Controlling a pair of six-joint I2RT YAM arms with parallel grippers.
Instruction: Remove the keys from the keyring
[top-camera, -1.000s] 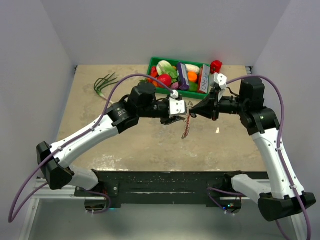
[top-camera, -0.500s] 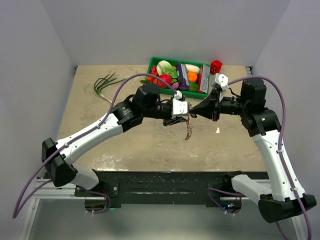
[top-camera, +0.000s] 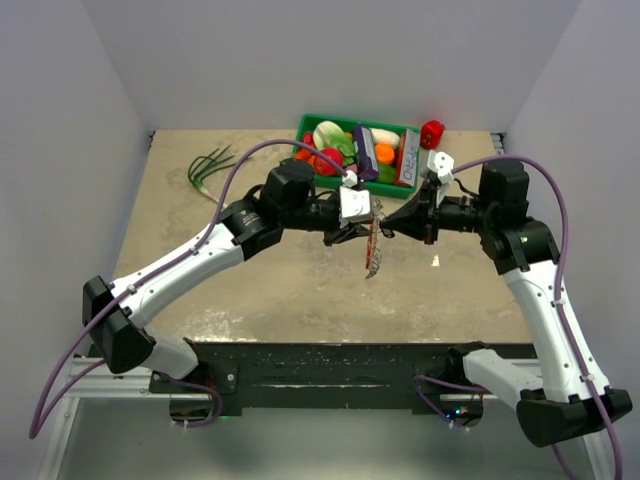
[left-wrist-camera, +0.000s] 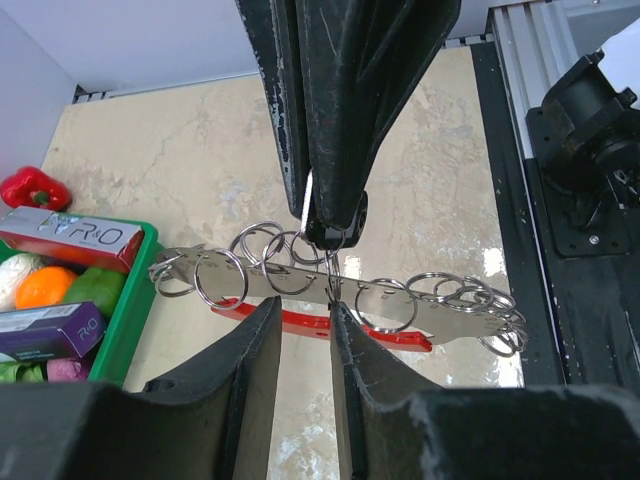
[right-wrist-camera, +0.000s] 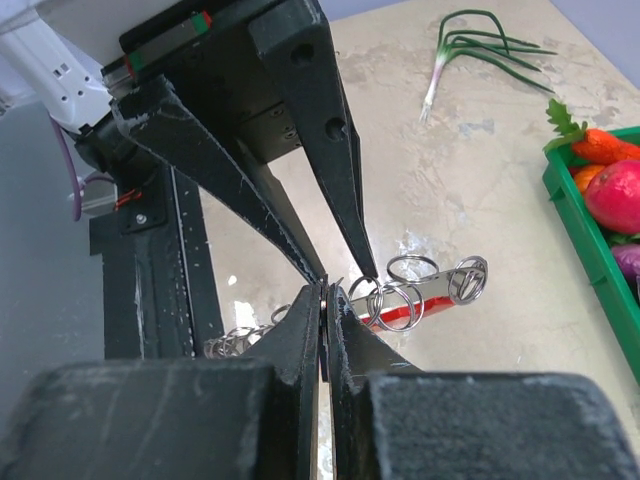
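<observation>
Currently: bunch hung in mid-air between the two tools

Obs. The right tool (left-wrist-camera: 327, 228) is clenched on the thin silvery wire keyring (left-wrist-camera: 300, 248) at the top of the bunch. The whole lot hangs from it above the mottled beige stone-look counter (top-camera: 250, 290), not touching it, roughly mid-counter and in front of the green plastic tray (top-camera: 300, 130). Judgement: lifting lets the parts dangle apart and leaves room for a second tool to come in from the opposite side.

The left tool (left-wrist-camera: 305, 312) faces it tip to tip. Its jaws stand part-way apart, astride the bunch, and I cannot make out a grip on anything. It is probably lining up to take one piece while the right holds the ring fast.

Materials. The flat silvery metal keys (left-wrist-camera: 440, 312) read as one thin bright strip, and I cannot tell one from another. Several split loops of springy wire overlap around them, glossy and likely slippery. Behind lies the red curved plastic tag (left-wrist-camera: 380, 335), smooth. The black matte fingers (left-wrist-camera: 255, 390) taper to narrow tips. That suits thin wire, though so small a pinch could let it twist.
</observation>
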